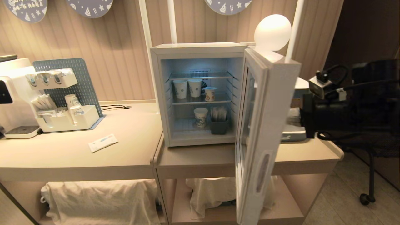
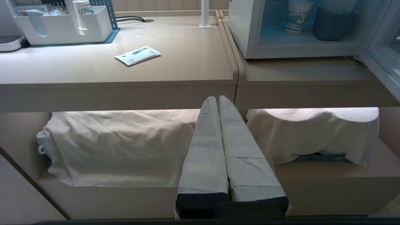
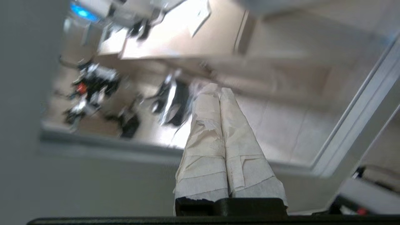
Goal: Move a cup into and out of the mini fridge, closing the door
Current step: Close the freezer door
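Your cup is short, white, foil-lidded, orange-printed, on the fridge shelf; left fingers and right fingers pressed together.

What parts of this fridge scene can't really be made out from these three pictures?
- Right gripper: hidden in the head view, behind the open door.
- Right wrist view: blurred; the dark shapes reflected in the door's glass can't be identified.
- The cup: its print is too small to read in the head view.
- Lower shelves: white cloths cover what lies beneath.
- The mini fridge: the left wrist view's edge cuts off its upper shelves.
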`<state>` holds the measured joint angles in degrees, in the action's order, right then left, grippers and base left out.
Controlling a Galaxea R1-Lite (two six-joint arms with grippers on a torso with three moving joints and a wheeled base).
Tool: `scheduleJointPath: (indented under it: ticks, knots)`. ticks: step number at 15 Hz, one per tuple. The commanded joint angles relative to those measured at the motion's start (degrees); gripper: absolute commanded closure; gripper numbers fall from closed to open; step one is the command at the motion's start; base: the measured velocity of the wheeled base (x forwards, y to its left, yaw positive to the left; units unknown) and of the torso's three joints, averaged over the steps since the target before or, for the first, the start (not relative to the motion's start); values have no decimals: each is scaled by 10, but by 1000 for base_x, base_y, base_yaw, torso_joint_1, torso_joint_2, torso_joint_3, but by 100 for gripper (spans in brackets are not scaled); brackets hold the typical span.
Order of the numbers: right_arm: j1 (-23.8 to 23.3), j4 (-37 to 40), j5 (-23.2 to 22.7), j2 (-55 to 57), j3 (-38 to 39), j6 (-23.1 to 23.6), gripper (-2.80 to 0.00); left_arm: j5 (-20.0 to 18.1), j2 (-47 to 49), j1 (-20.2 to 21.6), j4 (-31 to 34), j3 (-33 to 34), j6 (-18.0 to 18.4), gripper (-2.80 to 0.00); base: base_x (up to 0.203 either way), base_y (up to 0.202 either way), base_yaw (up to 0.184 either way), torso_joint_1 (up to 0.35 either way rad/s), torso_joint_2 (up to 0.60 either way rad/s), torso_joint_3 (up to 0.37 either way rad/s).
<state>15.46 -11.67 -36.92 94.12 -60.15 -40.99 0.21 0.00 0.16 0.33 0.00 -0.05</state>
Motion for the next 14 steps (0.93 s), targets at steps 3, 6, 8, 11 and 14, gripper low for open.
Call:
scheduleJointPath:
  ticks: [3, 6, 8, 11, 14]
  knots:
    - [97, 38, 186, 101, -170, 2, 0, 1, 1, 0, 0, 1, 0, 0, 0, 0, 0, 0, 0, 0]
    - [133, 132, 231, 179, -362, 20, 0, 1, 1, 0, 0, 1, 0, 0, 0, 0, 0, 0, 0, 0]
    - [155, 196, 272, 251, -482, 46, 0, 0, 1, 0, 0, 1, -1, 0, 0, 0, 0, 0, 0, 0]
    - [197, 236, 430, 323, -523, 152, 0, 1, 1, 0, 0, 1, -1, 0, 0, 0, 0, 0, 0, 0]
    - [205, 232, 475, 346, -521, 184, 0, 1, 1, 0, 0, 1, -1, 0, 0, 0, 0, 0, 0, 0]
